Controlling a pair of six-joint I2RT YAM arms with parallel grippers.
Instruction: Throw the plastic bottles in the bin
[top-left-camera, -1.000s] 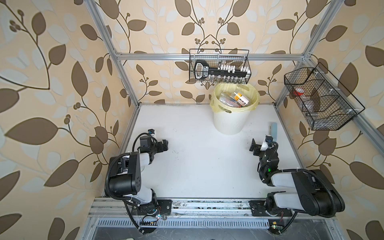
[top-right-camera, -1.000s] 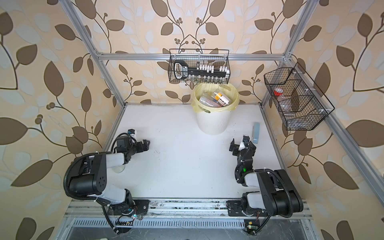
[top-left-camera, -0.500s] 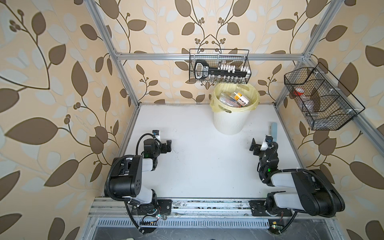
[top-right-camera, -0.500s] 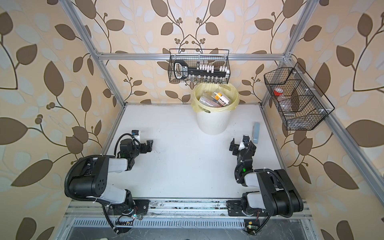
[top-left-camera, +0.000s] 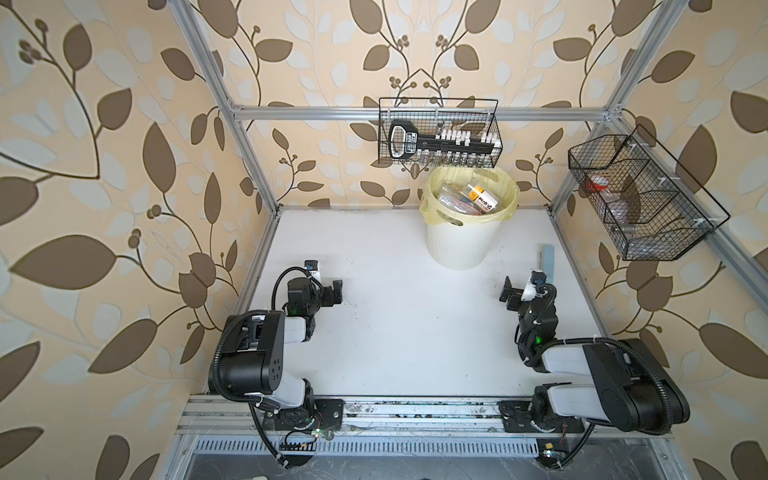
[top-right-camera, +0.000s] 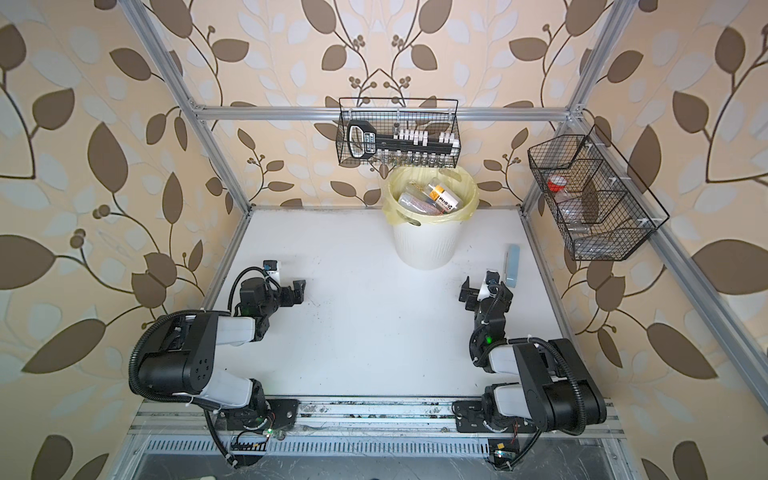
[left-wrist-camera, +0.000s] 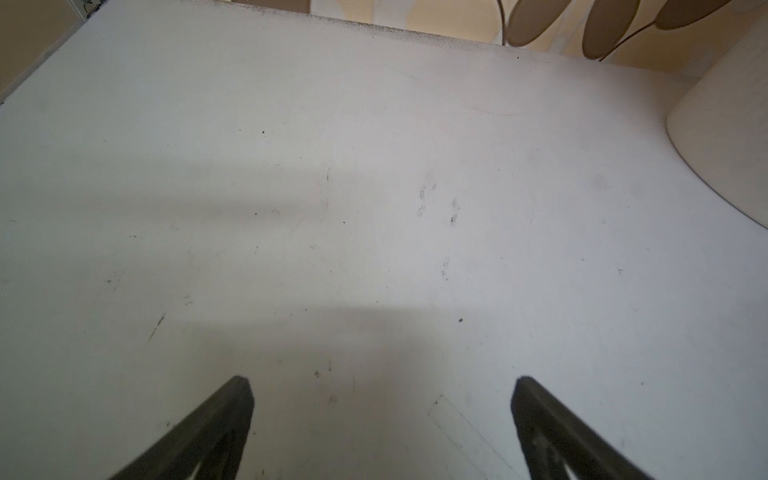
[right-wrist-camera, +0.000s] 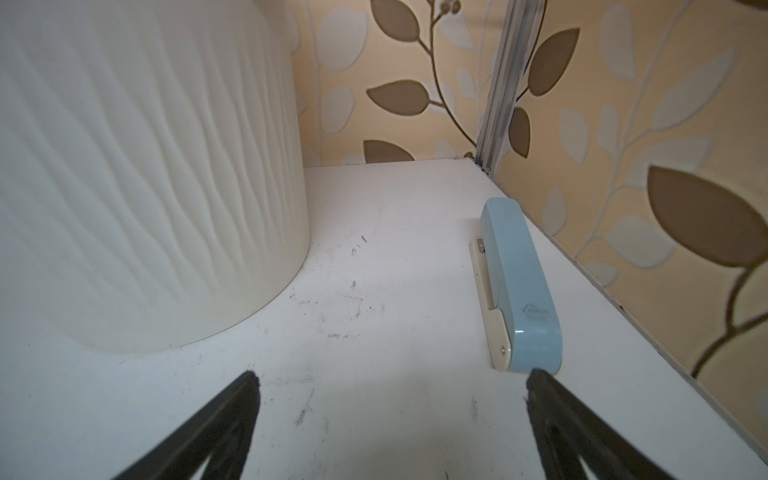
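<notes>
Left gripper (top-left-camera: 336, 291) is hanging low over a bare part of the white desk (top-left-camera: 407, 340) at the left in both top views. Its jaws are standing wide apart and gripping nothing. Right gripper (top-left-camera: 509, 293) is hanging low at the right of the desk, likewise spread wide and empty, and is pointing toward the back wall. In the right wrist view it is facing the gap between the bin (top-left-camera: 457, 245) and a pale-blue stapler (right-wrist-camera: 519, 282). The stapler is lying flat along the desk's right edge, just beside one fingertip; whether they are touching cannot be told. The bin, cream-white and ribbed with a pale yellow liner, is standing upright at the back of the desk. It is sitting below a black wire basket (top-left-camera: 440, 137) hanging on the frame. The plastic bottles (top-left-camera: 473, 199) are lying piled inside the bin, one with a white and orange label uppermost. A second wire basket (top-left-camera: 640, 199) is hanging on the right wall.
</notes>
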